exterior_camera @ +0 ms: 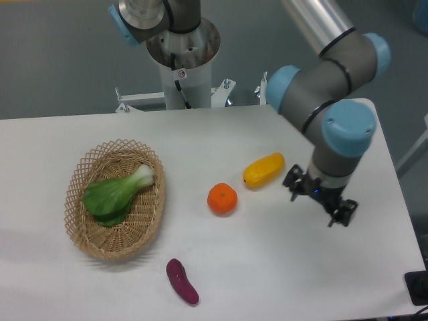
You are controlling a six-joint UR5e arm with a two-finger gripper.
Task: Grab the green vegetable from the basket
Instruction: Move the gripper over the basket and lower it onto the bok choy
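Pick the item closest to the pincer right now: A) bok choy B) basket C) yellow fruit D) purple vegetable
C: the pincer hangs open just right of the yellow fruit, with the orange farther left and the basket far across the table.

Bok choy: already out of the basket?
No, the bok choy lies inside the wicker basket, and the gripper is far right of it.

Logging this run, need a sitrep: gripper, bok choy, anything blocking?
Two-finger gripper open, empty, right of table. Leafy green bok choy lying in oval tan wicker basket, untouched. Round orange and yellow oblong fruit lie between.
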